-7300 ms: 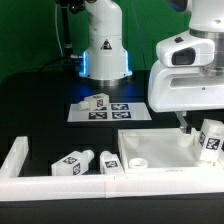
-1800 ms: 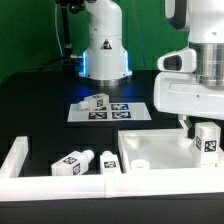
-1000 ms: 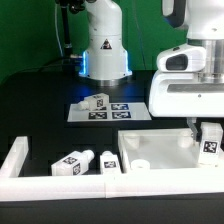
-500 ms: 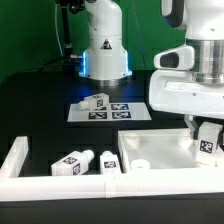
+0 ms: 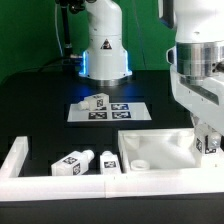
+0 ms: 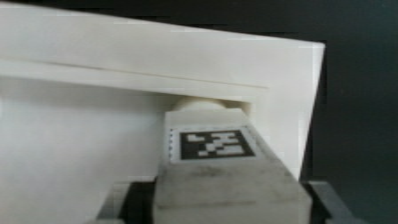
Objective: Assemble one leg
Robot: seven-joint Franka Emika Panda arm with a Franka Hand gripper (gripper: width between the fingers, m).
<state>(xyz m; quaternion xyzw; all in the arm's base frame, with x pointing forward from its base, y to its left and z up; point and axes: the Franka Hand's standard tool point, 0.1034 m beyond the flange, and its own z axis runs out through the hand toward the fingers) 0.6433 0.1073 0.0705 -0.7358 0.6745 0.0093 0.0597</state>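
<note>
Changes logged from my station:

- Arm: I see its big white housing swung round, now filling the upper part of the exterior view's right.
- Leg (image 5: 208, 143): formerly tilted and not yet held; now upright, at the panel's corner on the exterior view's right.
- Pincer (image 5: 207, 137): has come down to the leg, fingers clamped on its sides; wrist view shows the leg (image 6: 214, 140) tip at the panel (image 6: 160, 60) edge.

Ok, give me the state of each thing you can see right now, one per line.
End effector: shut on the leg, low at the panel's corner.
Leg: held upright, tip at the panel.
White panel: flat on the table.
Leg on marker board: lying loose.
Two legs by front rail: lying loose.
</note>
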